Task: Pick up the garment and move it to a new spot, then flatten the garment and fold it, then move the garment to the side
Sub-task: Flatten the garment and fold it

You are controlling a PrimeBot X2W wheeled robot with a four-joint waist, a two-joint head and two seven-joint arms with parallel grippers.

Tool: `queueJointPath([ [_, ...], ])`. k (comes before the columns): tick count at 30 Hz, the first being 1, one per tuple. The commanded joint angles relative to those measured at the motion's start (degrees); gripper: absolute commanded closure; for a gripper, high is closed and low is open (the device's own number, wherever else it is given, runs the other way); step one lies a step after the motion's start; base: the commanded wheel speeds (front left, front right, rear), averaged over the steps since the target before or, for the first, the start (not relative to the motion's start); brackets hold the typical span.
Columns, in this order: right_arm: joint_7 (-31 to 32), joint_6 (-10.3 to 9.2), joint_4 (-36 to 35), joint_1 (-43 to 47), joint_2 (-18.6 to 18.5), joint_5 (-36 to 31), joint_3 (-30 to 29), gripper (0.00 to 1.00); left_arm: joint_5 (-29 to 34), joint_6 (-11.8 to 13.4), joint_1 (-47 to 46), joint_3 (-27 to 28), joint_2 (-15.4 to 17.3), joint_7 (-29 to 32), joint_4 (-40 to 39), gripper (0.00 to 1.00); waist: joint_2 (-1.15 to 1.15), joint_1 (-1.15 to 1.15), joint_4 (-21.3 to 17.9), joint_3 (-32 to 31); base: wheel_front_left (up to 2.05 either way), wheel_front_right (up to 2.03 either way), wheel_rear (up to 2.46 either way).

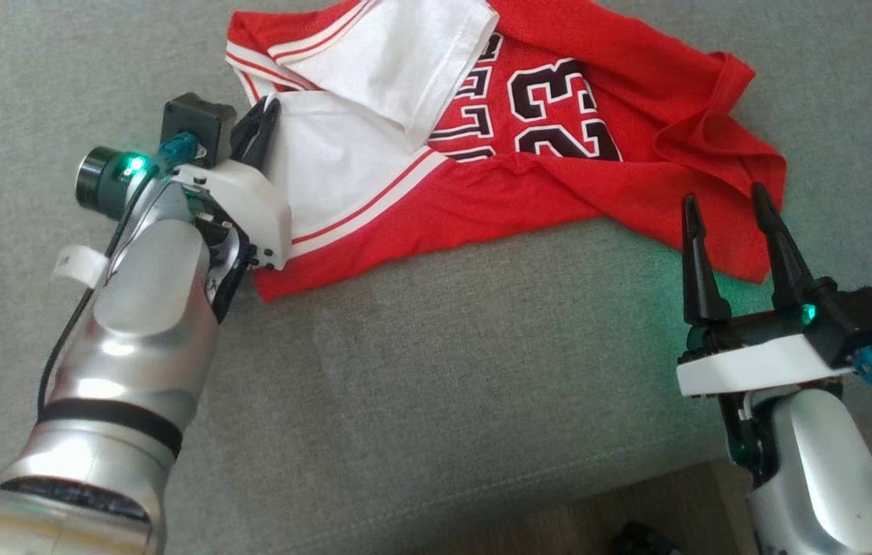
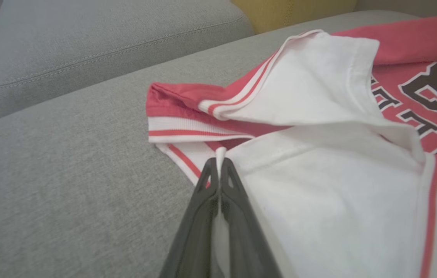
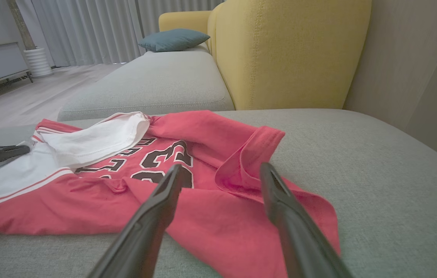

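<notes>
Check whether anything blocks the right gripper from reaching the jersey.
Nothing visible does. The right gripper hangs open by the jersey, at its red corner, nothing between them. The left gripper is shut on its white edge.

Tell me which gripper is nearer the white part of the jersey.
Left. The left gripper is shut on the edge of the white part; the right gripper stands open at the red corner, apart from the white.

There are one red-and-white jersey, two dark-fingered grippers, namely the left gripper and the right gripper, two grey fabric seat cushions, one yellow upholstered sofa back and one teal pillow.
</notes>
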Motion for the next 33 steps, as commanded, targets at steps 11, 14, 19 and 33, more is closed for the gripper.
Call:
queueJointPath([
  [11, -0.6, 0.37, -0.4, -0.7, -0.1, 0.0, -0.4, 0.00, -0.6, 2.2, 3.4, 3.1, 2.6, -0.7, -17.3, 1.00, 0.00, 0.00, 3.2, -4.2, 0.00, 0.00, 0.00],
  [14, -0.6, 0.37, 0.3, -0.6, -0.1, -0.2, -1.2, 0.00, -0.3, 3.2, 5.3, 4.3, 3.1, -0.7, -24.1, 1.00, 0.00, 0.00, 4.7, -5.9, 0.00, 0.00, 0.00],
  [19, -0.6, 0.37, 1.7, -0.2, -0.1, -0.3, -1.9, 0.00, 0.5, 2.2, 10.0, 4.0, 3.6, -0.7, -35.4, 1.00, 0.00, 0.00, 6.8, -9.3, 0.00, 0.00, 0.00],
  [33, -0.6, 0.37, 6.6, 4.5, -0.1, 0.1, -4.0, 0.00, 2.8, 0.2, 35.0, -12.0, 9.0, -0.8, -46.3, 1.00, 0.00, 0.00, 10.8, -18.1, 0.00, 0.00, 0.00],
])
